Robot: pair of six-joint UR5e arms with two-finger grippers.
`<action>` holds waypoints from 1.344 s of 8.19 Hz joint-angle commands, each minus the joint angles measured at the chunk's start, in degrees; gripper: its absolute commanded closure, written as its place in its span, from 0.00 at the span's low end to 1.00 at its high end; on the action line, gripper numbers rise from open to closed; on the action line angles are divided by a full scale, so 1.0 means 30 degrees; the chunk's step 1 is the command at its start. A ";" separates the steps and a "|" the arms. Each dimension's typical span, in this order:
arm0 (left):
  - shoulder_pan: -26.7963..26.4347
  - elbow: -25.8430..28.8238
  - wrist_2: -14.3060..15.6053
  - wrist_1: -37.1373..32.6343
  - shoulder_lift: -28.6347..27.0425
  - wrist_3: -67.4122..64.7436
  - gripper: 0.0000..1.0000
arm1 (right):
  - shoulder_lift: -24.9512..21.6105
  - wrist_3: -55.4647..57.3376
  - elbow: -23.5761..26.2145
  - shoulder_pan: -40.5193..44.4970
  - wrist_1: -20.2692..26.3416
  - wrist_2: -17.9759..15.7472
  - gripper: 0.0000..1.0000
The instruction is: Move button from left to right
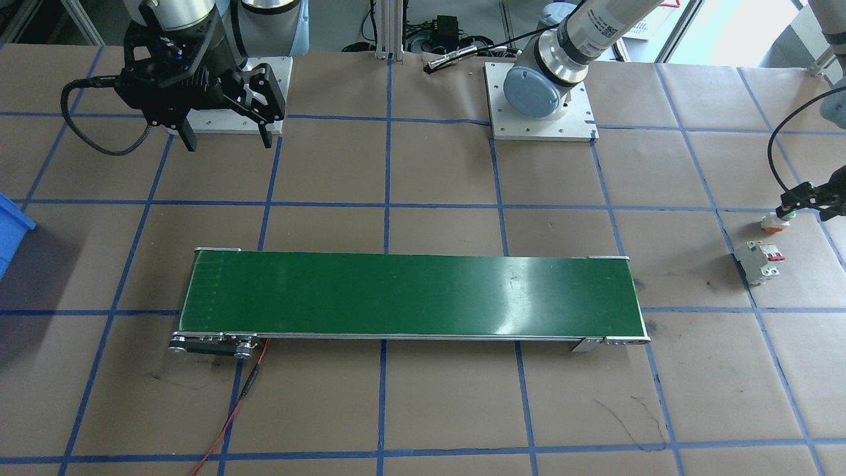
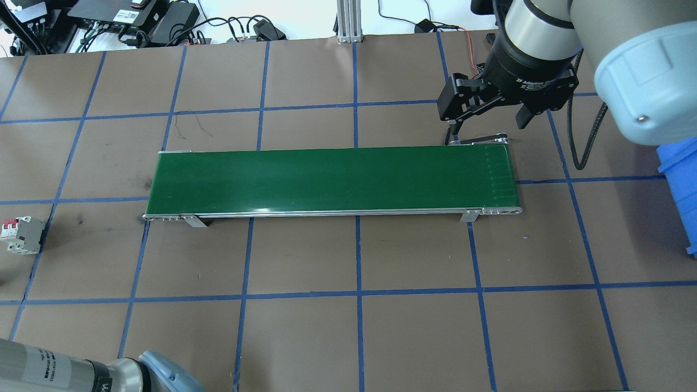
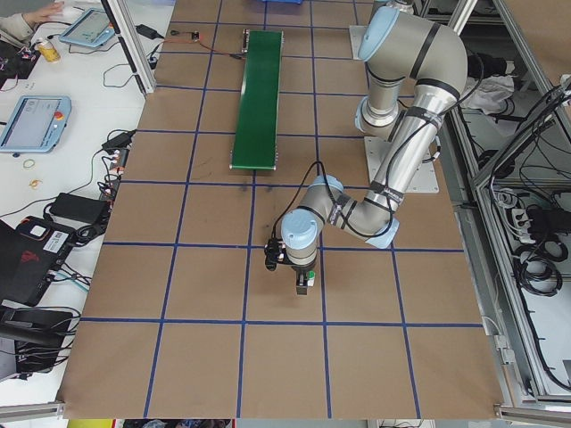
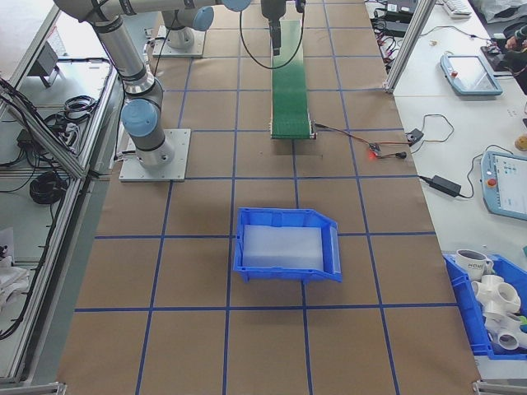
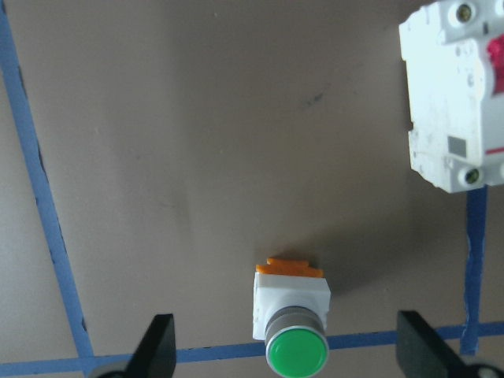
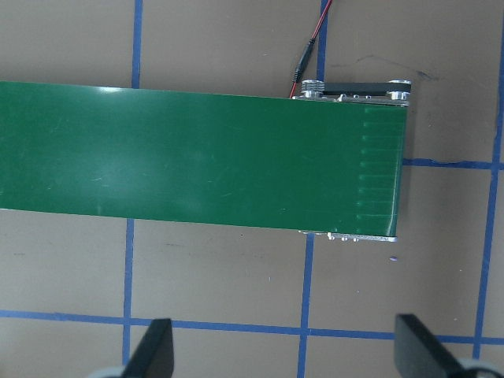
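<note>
The button (image 5: 290, 305), with a green cap, white body and orange base, lies on the brown paper at the table's left end (image 1: 776, 221). My left gripper (image 5: 288, 354) hovers over it, open. One finger stands on each side of the button and touches nothing. In the front-facing view the left gripper (image 1: 810, 200) sits just above the button. My right gripper (image 2: 486, 128) hangs open and empty over the right end of the green conveyor belt (image 2: 332, 179). The right wrist view shows the belt (image 6: 197, 157) below.
A white circuit breaker with a red lever (image 5: 457, 94) (image 1: 760, 262) lies close beside the button. A blue bin (image 4: 288, 247) stands on the table beyond the belt's right end. A red wire (image 1: 231, 410) runs from the belt's motor end.
</note>
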 commanded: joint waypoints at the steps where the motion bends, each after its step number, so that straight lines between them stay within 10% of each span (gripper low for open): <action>1: -0.0008 -0.0072 0.0064 0.0339 -0.0619 0.0558 0.00 | -0.0001 -0.0001 0.0000 0.0000 0.0001 0.0004 0.00; 6: 0.0021 -0.0600 0.0123 0.0368 -0.0882 0.1236 0.03 | -0.0001 -0.0001 0.0000 0.0000 -0.0029 0.0063 0.00; 11: 0.0021 -0.0629 0.0182 0.0105 -0.0971 0.1208 0.56 | 0.0028 -0.0001 0.0000 0.0000 -0.0029 0.0063 0.00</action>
